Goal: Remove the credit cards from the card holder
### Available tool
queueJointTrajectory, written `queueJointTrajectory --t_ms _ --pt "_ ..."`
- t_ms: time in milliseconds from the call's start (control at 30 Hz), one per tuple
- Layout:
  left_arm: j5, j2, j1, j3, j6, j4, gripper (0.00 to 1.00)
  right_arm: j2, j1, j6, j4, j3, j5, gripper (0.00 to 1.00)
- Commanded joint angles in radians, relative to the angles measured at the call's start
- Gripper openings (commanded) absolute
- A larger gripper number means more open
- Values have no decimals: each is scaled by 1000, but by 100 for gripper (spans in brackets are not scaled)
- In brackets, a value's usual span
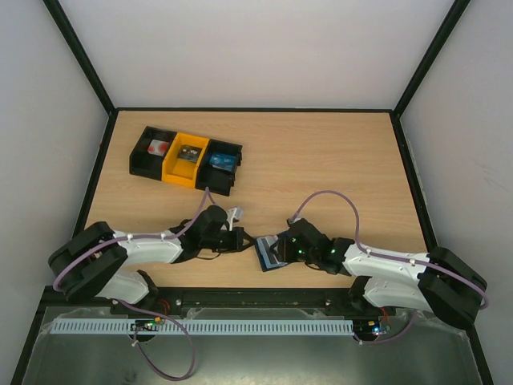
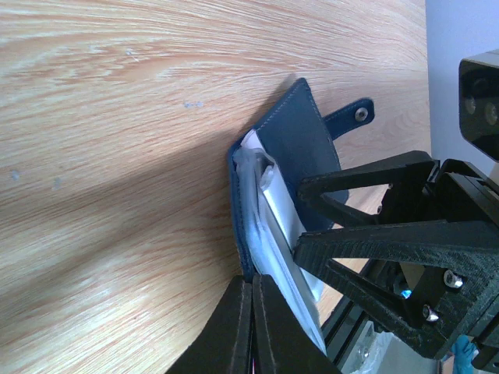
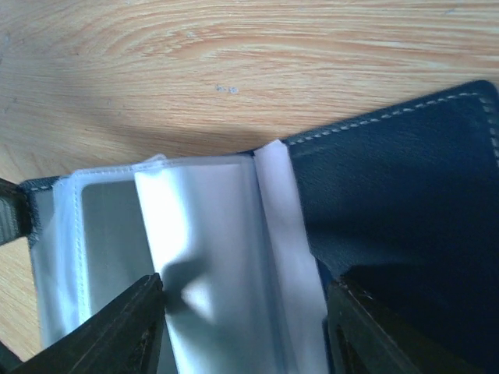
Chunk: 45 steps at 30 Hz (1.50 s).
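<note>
The card holder (image 1: pixel 268 255) lies open on the table between the arms, dark blue-black with clear pale sleeves (image 3: pixel 210 249) fanned up. My left gripper (image 2: pixel 251 290) is shut, its tips pinching the holder's near cover edge (image 2: pixel 238 226). My right gripper (image 3: pixel 245 319) is open, one finger on each side of the raised sleeves, just above them. It also shows in the left wrist view (image 2: pixel 299 218). No bright blue credit card shows; a grey sheet (image 3: pixel 113 226) sits in one sleeve, and I cannot tell whether it is a card.
A row of black and yellow bins (image 1: pixel 186 159) stands at the back left, with a red-and-white item (image 1: pixel 157 147) in one. The holder's snap tab (image 2: pixel 351 117) sticks out on the far side. The table's front rail runs close on the near side of both grippers.
</note>
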Motion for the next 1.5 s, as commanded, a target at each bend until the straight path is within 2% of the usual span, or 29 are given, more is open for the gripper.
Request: queueJointTrajectory --t_ms 0,233,433,600,767,833,900,1000,1067,1233,1467 --pt "-6 -35 17 -12 39 -36 3 6 8 -32 -72 2 65 54" --pt "-37 -56 46 -18 88 -109 3 -9 9 16 -190 20 223 32" --pt "-44 -48 62 -22 115 -125 3 -65 9 67 -223 -2 296 22" --pt "-19 -44 68 -21 123 -117 3 -118 10 67 -213 19 217 22" --pt "-6 -65 68 -17 112 -112 3 -199 13 77 -43 9 3 22" --pt "-3 -71 68 -17 106 -107 3 -188 31 91 3 8 -17 22" --pt "-2 -71 67 -17 102 -105 3 -155 60 95 14 23 6 26" --pt "2 -66 67 -16 97 -101 3 -77 114 89 5 70 72 42" --pt "5 -63 68 -16 96 -100 3 -6 150 81 -20 106 126 45" --pt "0 -68 67 -20 95 -105 3 149 193 74 -96 176 253 46" --pt "-29 -72 69 -26 123 -144 3 189 203 82 -158 161 390 35"
